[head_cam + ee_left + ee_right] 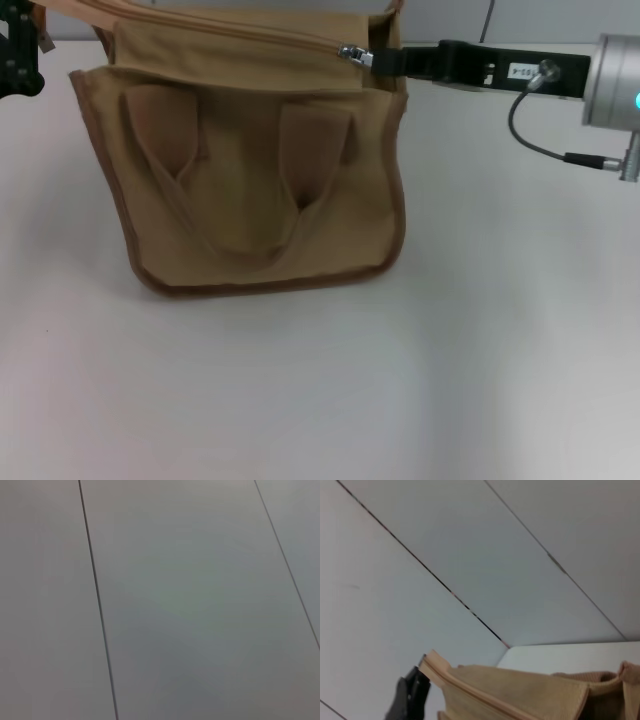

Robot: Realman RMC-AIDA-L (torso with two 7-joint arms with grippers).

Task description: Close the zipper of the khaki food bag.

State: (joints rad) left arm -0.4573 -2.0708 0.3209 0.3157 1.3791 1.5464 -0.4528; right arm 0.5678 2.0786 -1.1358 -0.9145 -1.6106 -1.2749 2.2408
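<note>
The khaki food bag stands upright on the white table, a looped handle hanging down its front. Its tan zipper runs along the top, and the silver slider sits near the bag's right end. My right gripper reaches in from the right at the top edge, shut on the slider's pull tab. My left gripper is at the bag's upper left corner. The right wrist view shows the bag's top with the left gripper beside its far corner.
The white table stretches out in front of and to the right of the bag. A grey panelled wall fills the left wrist view. A black cable loops under the right arm.
</note>
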